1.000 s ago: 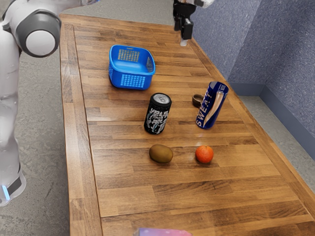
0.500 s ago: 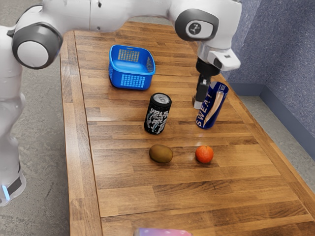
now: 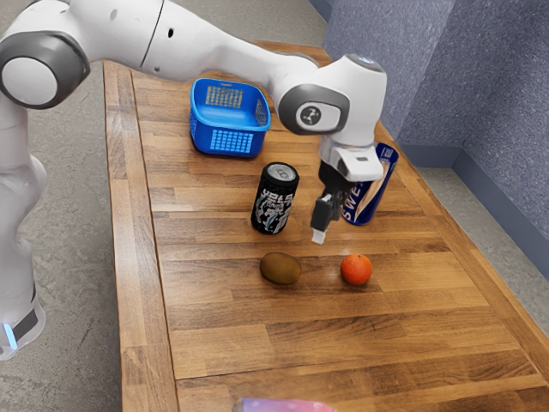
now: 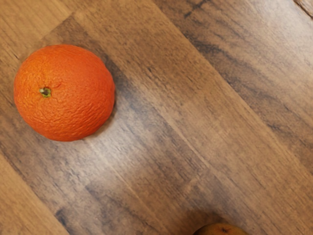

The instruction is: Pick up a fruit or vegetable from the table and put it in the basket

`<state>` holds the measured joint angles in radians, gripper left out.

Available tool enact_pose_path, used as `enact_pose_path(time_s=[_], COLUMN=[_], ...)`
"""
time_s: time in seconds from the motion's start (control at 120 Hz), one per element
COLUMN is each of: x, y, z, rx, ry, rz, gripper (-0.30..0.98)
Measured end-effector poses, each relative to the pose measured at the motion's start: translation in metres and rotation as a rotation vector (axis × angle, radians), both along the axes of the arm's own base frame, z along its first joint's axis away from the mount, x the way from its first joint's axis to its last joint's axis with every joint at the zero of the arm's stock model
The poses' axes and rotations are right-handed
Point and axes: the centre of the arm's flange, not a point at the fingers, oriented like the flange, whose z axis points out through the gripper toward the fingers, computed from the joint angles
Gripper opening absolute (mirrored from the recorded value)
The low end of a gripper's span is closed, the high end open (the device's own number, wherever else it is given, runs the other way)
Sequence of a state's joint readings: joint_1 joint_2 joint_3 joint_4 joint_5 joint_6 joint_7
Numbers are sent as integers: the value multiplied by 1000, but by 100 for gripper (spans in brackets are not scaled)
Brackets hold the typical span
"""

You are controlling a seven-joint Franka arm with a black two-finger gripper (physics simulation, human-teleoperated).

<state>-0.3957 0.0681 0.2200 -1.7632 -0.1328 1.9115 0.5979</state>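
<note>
In the exterior view the claw [image 3: 318, 232] hangs over the counter [image 3: 223, 326]; I cannot tell if it is spread or pressed together. The orange [image 3: 356, 269] and kiwi [image 3: 280, 269] lie apart on the counter, the orange nearer its edge on the exterior view's right. The wrist view adds the orange's green stem nub. The exterior view gives the blue basket [image 3: 227, 142], toward the counter's far end, and the black can [image 3: 276, 210], upright.

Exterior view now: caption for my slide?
Gripper poised over the table, kiwi and orange not yet in the blue basket.
</note>
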Motion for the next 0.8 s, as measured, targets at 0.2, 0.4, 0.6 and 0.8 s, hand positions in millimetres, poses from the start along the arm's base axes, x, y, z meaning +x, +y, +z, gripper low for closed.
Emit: enact_pose_path(time_s=[0.2, 0.4, 0.6, 0.8], x=[-8, -32, -43, -37], y=[-17, -23, -25, 27], z=[-17, -34, -47, -54], rx=[-25, -38, -62, -63], ry=[-7, 9, 27, 34], rz=[-38, -48, -38, 64], gripper=[69, 69, 69, 69])
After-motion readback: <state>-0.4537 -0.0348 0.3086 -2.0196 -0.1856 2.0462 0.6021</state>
